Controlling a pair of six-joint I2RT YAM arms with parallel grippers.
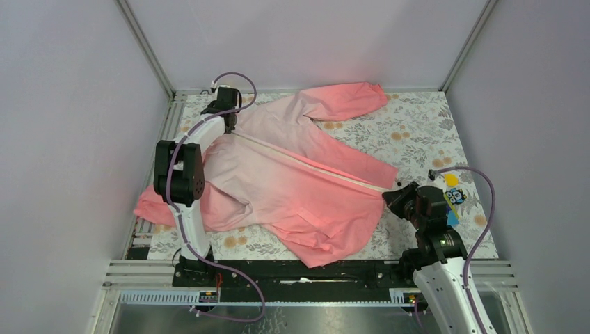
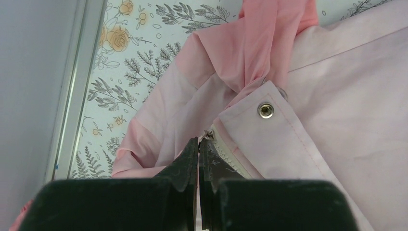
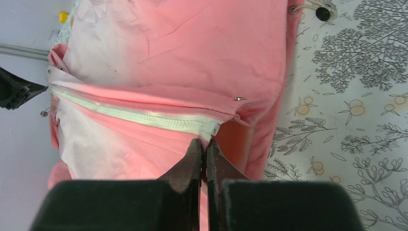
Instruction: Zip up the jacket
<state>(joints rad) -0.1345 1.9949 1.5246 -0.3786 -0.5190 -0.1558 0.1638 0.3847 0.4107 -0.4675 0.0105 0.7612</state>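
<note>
Right gripper [image 3: 203, 143] pinches jacket [image 3: 192, 53] (pale-to-coral).

The jacket [image 1: 299, 181] shades from pale pink at the collar to coral-pink at hem and sleeves, with a whitish zipper [image 3: 144, 117] and a silvery snap [image 2: 265, 110]. The table cover [image 1: 417, 132] is white, printed with grey leaf sprigs and orange flowers. The left gripper [image 2: 199, 142] and right gripper [image 3: 203, 142] are black, the cables [image 1: 492, 197] lilac, the walls [image 1: 69, 104] pale grey
</note>
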